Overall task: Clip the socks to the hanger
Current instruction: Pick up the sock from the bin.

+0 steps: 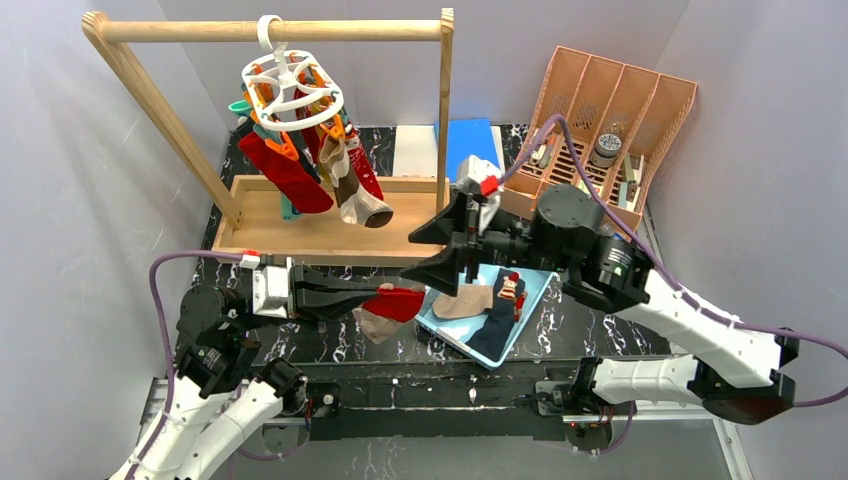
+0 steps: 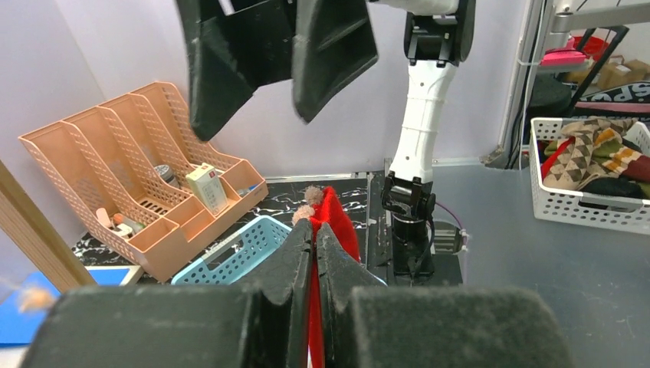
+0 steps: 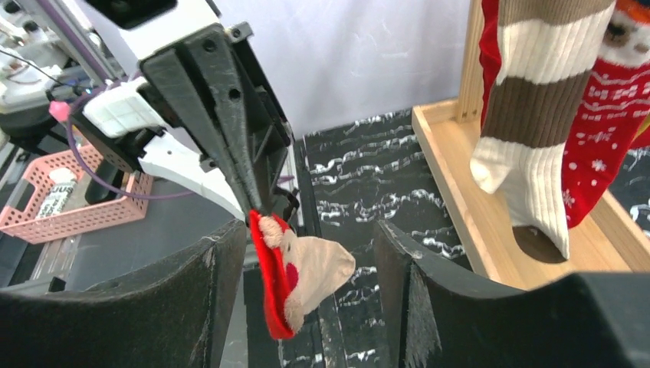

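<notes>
Left end effector (image 1: 385, 297), held level, pinches red sock (image 1: 405, 304) facing the wide-spread right end effector (image 1: 408, 260).

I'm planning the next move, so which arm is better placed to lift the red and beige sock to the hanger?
Left, probably. The left gripper is shut on the red and beige sock, and the hanger hangs on that side. The right gripper is open, holding nothing.
</notes>
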Available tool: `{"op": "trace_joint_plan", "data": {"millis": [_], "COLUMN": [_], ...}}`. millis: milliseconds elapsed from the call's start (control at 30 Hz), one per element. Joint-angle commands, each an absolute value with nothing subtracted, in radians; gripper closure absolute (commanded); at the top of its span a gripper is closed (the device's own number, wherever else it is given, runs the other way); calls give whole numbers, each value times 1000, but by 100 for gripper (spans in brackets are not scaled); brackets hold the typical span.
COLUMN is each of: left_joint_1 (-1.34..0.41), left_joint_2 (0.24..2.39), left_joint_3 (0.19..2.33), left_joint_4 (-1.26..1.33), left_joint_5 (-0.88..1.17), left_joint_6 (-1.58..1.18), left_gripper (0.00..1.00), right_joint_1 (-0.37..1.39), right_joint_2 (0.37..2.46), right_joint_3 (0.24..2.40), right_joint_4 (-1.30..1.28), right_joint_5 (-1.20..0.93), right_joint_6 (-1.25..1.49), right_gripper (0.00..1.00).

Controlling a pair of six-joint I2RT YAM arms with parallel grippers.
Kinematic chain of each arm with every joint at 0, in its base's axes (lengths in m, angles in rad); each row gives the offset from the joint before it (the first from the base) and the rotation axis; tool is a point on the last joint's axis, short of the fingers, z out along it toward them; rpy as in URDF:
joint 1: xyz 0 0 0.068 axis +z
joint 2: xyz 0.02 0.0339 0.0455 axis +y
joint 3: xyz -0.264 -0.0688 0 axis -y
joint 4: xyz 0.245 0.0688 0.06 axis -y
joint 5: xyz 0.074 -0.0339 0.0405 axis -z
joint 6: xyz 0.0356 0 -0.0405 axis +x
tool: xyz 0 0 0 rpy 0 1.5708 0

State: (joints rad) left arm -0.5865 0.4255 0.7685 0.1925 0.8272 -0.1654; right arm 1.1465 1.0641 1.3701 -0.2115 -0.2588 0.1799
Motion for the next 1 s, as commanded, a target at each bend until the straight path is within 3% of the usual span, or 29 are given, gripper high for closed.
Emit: {"op": "trace_joint_plan", "data": {"millis": [0, 967], "left_joint_1": [-591, -591], "left_joint_2": [446, 426], "left_joint_3": [806, 795], "left_joint_4": [172, 182], "left_joint_5": [884, 860], "left_joint_6": [-112, -137], "left_gripper": [100, 100], "right_joint_1": [1149, 1149], "right_joint_2": [1149, 1140], "right_joint_3": [1463, 1414], "right_joint_4": [-396, -282], "right_joint_5": [-260, -329], "right_joint_6": [192, 224], "right_gripper": [31, 31]}}
